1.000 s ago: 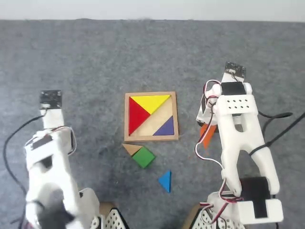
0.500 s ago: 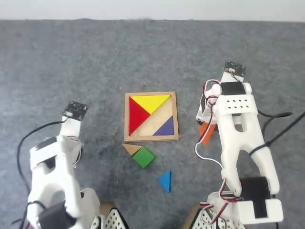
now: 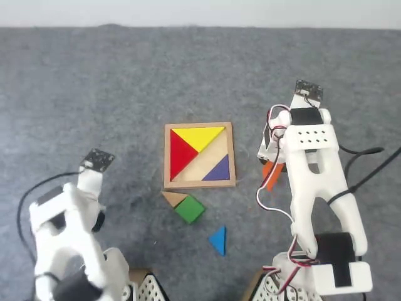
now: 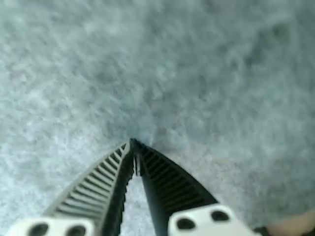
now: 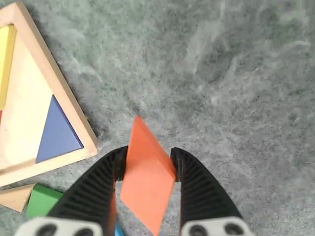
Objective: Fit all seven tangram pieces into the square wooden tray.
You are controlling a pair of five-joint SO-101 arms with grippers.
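The square wooden tray (image 3: 199, 184) lies mid-table with a yellow triangle (image 3: 197, 136), a red triangle (image 3: 180, 155) and a purple-blue triangle (image 3: 219, 168) inside. In front of it on the carpet lie a tan triangle (image 3: 173, 198), a green square (image 3: 189, 209) and a small blue triangle (image 3: 217, 239). Right of the tray, my right gripper (image 5: 147, 157) is shut on the orange parallelogram (image 5: 146, 177), which shows under the arm (image 3: 273, 177). My left gripper (image 4: 133, 145) is shut and holds nothing, over bare carpet; its arm (image 3: 66, 213) is at the front left.
Grey carpet covers the table. The right wrist view shows the tray's corner (image 5: 74, 129), with the tan triangle (image 5: 17, 196) and green square (image 5: 44, 200) beside it. Both arm bases stand at the front edge.
The left arm has swung right toward the middle, then drawn back toward the front edge. The right arm and the orange parallelogram have kept still.
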